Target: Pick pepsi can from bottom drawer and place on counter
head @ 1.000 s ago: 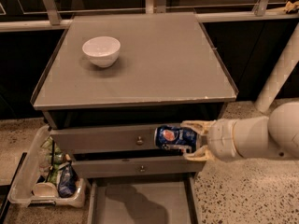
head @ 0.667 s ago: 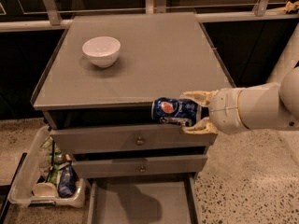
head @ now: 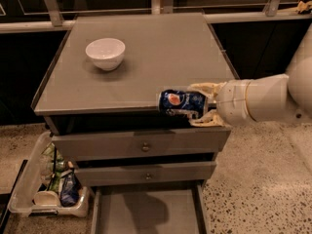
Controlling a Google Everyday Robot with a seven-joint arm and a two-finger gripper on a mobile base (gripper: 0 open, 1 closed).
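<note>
My gripper (head: 200, 105) is shut on the pepsi can (head: 181, 103), a dark blue can with a round red-white-blue logo. It holds the can on its side, in the air at the front right edge of the counter (head: 146, 57). The white arm reaches in from the right. The bottom drawer (head: 146, 211) stands pulled open below, a shallow grey tray with a bare floor.
A white bowl (head: 105, 53) sits at the counter's back left. Two shut drawer fronts with round knobs (head: 145, 147) lie under the counter. A clear bin (head: 51, 189) with bags and bottles stands on the floor at the left. A rail runs behind the counter.
My gripper has lifted the can from in front of the top drawer up to the level of the counter's front edge.
</note>
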